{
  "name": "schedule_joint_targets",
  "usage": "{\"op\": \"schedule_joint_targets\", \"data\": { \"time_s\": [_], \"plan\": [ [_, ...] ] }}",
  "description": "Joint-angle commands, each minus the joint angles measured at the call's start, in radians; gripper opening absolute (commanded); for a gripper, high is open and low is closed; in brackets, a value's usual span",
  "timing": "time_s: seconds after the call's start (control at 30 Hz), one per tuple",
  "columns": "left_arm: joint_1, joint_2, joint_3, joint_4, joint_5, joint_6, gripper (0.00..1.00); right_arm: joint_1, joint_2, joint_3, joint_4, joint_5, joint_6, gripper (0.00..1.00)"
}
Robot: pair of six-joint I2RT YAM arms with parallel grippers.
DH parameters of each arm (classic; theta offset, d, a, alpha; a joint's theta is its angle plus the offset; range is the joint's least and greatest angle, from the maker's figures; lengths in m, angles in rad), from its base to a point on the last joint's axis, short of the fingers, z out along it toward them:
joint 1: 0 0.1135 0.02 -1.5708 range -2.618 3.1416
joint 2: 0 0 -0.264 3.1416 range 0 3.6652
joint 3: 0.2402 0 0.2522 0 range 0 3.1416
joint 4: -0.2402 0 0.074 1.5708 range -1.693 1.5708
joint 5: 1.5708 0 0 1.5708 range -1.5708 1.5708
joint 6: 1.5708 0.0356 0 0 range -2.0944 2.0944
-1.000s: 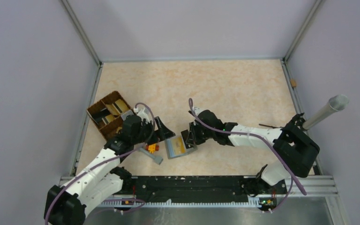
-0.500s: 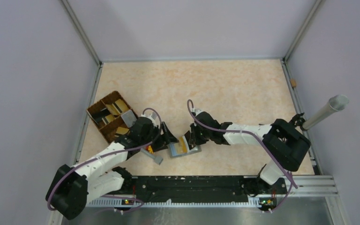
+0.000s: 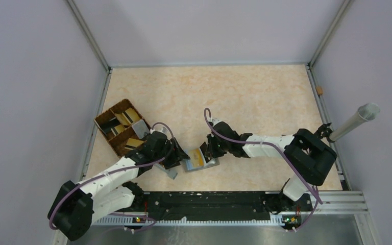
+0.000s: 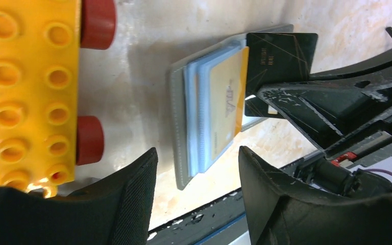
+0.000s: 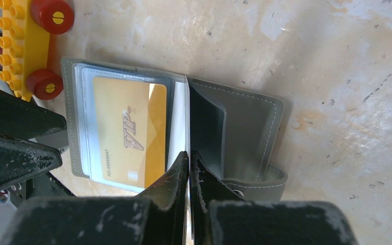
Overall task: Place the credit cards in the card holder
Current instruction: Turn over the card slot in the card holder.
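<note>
Right wrist, right jaws closed at card holder (image 5: 250, 127) fold, hold unclear, left jaws apart, empty.

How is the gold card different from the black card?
The gold card is shiny yellow with writing; the black card is dark with thin lines. The gold card lies flat in the card holder; the black card stands on edge over it. The right gripper pinches the black card; nothing holds the gold card. Both are small, thin rectangles.
</note>
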Motion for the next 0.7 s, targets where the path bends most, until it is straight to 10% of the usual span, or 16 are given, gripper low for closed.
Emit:
{"op": "schedule_joint_targets", "data": {
  "time_s": [0.0, 0.23, 0.67],
  "plan": [
    [-0.004, -0.026, 0.018, -0.078, -0.079, 0.004, 0.61, -0.014, 0.044, -0.038, -0.063, 0.038, -0.014, 0.0],
    [-0.004, -0.01, -0.03, 0.008, -0.049, -0.029, 0.43, -0.017, 0.047, -0.037, -0.062, 0.033, -0.011, 0.0],
    [-0.004, 0.057, -0.066, 0.122, -0.013, -0.038, 0.4, -0.017, 0.054, -0.037, -0.054, 0.026, -0.005, 0.0]
  ]
}}
